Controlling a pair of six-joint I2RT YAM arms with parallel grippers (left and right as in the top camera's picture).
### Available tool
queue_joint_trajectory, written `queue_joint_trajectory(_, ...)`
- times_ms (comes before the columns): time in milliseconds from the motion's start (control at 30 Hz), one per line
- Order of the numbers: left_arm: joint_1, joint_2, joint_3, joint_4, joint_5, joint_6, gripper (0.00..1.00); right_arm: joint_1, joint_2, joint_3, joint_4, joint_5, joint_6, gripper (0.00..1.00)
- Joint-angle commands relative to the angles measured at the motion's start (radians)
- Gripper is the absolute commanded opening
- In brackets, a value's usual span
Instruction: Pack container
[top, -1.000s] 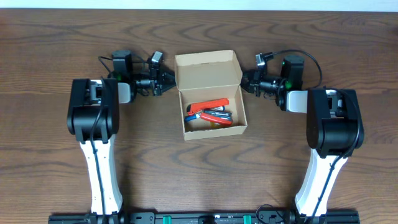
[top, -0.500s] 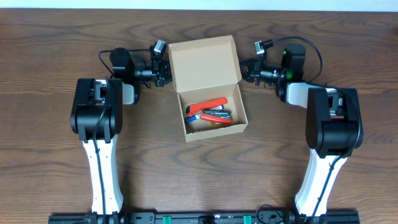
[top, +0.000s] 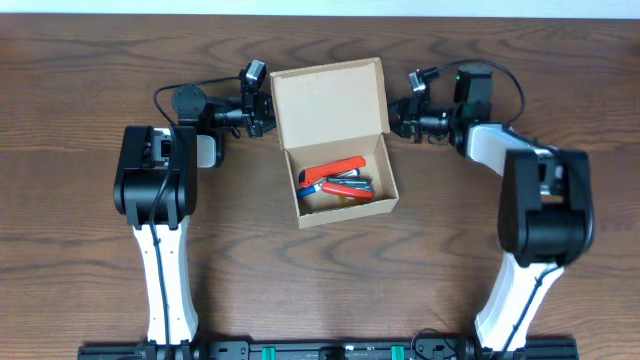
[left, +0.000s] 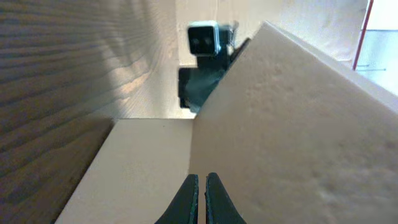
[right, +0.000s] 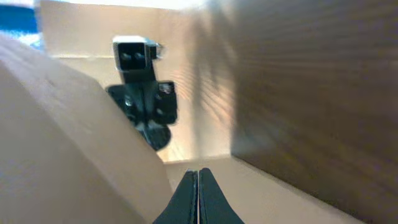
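Note:
The container (top: 346, 212), a tan cardboard box, stands open at the table's middle. Its hinged lid (top: 328, 100) is raised at the back. Inside lie a red-orange item (top: 335, 169) and several pens (top: 348, 185). My left gripper (top: 268, 114) is shut, its tips against the lid's left edge; in the left wrist view the tips (left: 202, 178) rest at the lid (left: 292, 124). My right gripper (top: 394, 117) is shut at the lid's right edge; in the right wrist view the tips (right: 198, 174) sit beside the lid (right: 62, 143).
Brown wooden table (top: 90, 280) all round the box. Each wrist camera sees the other arm's camera beyond the lid: the right one (left: 204, 38) and the left one (right: 134, 56). Cables loop behind both wrists.
Both grippers have moved up along the lid's edges. The lid has swung up and shows more of its face.

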Motion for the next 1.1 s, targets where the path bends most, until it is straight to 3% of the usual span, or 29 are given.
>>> queue_joint_trajectory(0, -0.021, -0.004, -0.003, 0.016, 0.013, -0.015, 0.06, 0.007, -0.104, 0.038, -0.190, 0.151, -0.289, 0.02)
queue_joint_trajectory(100, -0.030, -0.019, -0.004, 0.017, 0.013, -0.011, 0.06, 0.007, -0.139, 0.072, -0.355, 0.190, -0.404, 0.02)
queue_joint_trajectory(233, -0.032, -0.048, -0.006, 0.017, 0.013, -0.011, 0.06, 0.008, -0.149, 0.099, -0.443, 0.208, -0.450, 0.02)
queue_joint_trajectory(633, -0.027, -0.164, -0.080, 0.017, 0.013, 0.002, 0.06, 0.003, -0.149, 0.099, -0.455, 0.296, -0.452, 0.01)
queue_joint_trajectory(1067, -0.026, -0.362, -0.312, 0.016, 0.013, 0.110, 0.06, -0.096, -0.149, 0.099, -0.483, 0.338, -0.463, 0.01)
